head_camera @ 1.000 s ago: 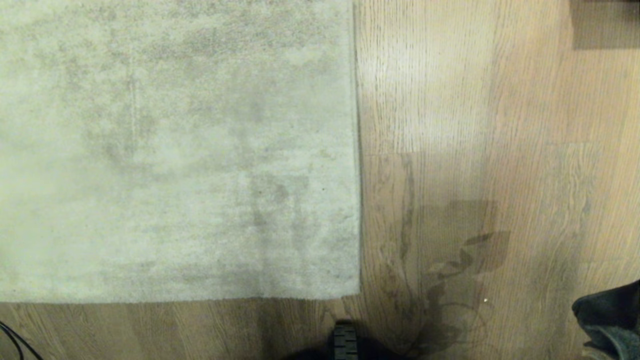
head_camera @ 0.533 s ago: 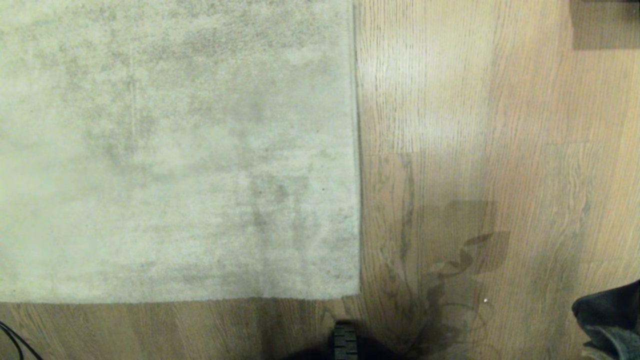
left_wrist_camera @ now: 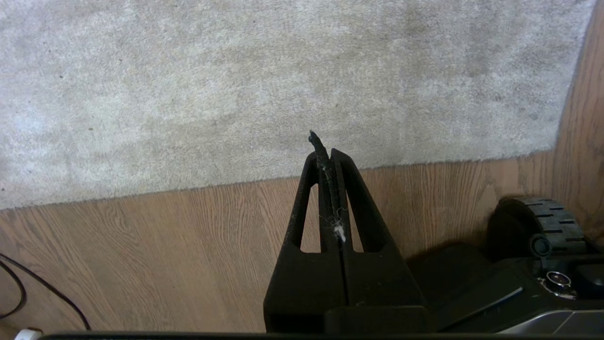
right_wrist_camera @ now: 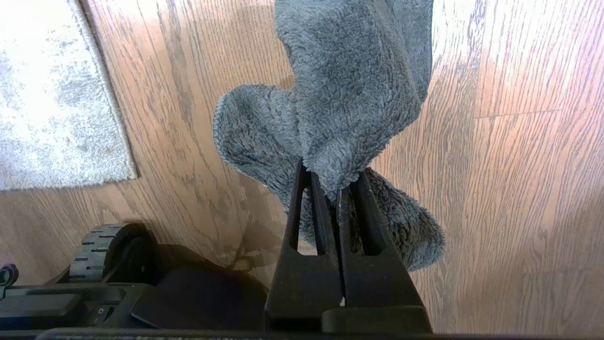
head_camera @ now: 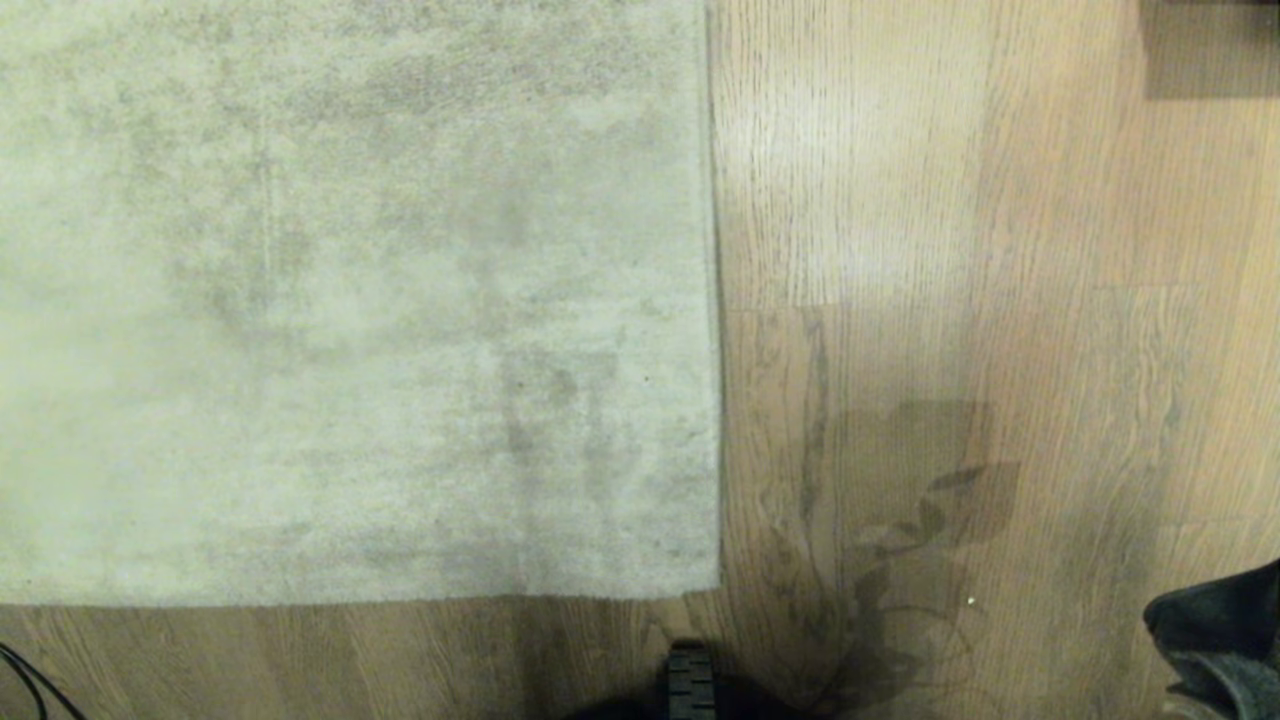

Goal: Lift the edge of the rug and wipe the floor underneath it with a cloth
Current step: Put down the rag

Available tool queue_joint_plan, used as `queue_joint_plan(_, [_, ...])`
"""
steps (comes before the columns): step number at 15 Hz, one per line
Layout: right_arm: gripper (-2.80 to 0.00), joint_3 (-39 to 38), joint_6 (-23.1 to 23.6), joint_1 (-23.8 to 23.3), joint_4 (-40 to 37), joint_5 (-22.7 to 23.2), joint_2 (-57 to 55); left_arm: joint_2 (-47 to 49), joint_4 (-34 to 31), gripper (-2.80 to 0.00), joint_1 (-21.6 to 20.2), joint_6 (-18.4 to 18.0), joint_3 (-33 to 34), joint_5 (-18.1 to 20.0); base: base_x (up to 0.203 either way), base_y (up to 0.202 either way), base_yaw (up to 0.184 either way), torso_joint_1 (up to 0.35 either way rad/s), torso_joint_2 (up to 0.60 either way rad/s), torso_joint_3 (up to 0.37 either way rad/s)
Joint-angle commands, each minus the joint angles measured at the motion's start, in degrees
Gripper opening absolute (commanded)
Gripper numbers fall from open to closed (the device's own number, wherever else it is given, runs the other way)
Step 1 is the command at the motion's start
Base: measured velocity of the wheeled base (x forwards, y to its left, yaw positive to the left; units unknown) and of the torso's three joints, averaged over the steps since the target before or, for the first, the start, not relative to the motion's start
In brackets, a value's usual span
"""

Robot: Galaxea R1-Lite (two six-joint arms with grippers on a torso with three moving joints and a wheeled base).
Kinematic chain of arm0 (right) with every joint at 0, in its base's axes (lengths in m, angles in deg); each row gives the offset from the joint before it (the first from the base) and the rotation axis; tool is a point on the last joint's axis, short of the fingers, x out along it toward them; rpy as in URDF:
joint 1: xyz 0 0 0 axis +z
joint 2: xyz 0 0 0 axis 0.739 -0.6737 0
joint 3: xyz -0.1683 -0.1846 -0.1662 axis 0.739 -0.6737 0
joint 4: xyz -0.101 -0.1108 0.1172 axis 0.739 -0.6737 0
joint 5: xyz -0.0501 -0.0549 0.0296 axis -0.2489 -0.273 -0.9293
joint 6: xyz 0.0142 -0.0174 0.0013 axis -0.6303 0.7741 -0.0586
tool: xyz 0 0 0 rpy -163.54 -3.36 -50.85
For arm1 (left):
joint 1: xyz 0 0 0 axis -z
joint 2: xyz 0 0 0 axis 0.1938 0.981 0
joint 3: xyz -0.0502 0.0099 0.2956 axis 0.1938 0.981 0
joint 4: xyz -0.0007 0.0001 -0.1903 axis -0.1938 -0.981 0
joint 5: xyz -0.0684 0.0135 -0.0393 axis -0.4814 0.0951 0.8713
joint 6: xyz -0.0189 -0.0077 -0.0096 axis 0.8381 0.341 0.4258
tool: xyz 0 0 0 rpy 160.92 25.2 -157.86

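Cloth [right_wrist_camera: 349, 94] pinched in right fingers [right_wrist_camera: 339, 189]; left fingers [left_wrist_camera: 325, 156] closed empty, near rug edge [left_wrist_camera: 424, 163].

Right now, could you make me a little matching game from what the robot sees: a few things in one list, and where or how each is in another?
Things:
1. cloth
2. left gripper
3. rug edge
4. black cable

States:
A. lying flat on the floor
B. shut on nothing, above the rug's border
C. pinched in the right gripper
D. trailing over bare floor, off the rug

Pairs: 1-C, 2-B, 3-A, 4-D
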Motion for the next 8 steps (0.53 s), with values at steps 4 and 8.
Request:
queue_joint_plan(4, [-2.8, 0.0, -0.02, 0.01, 0.05, 0.03, -0.09, 0.04, -0.03, -2.8, -0.01, 1.17, 0.0, -0.03, 0.0, 0.0, 0.0, 0.0, 0.0, 0.0])
queue_joint_plan(8, [-2.8, 0.0, -0.02, 0.01, 0.05, -0.06, -0.09, -0.04, 0.04, -2.8, -0.01, 1.17, 0.07, -0.03, 0.0, 0.0, 0.0, 0.0, 0.0, 0.0])
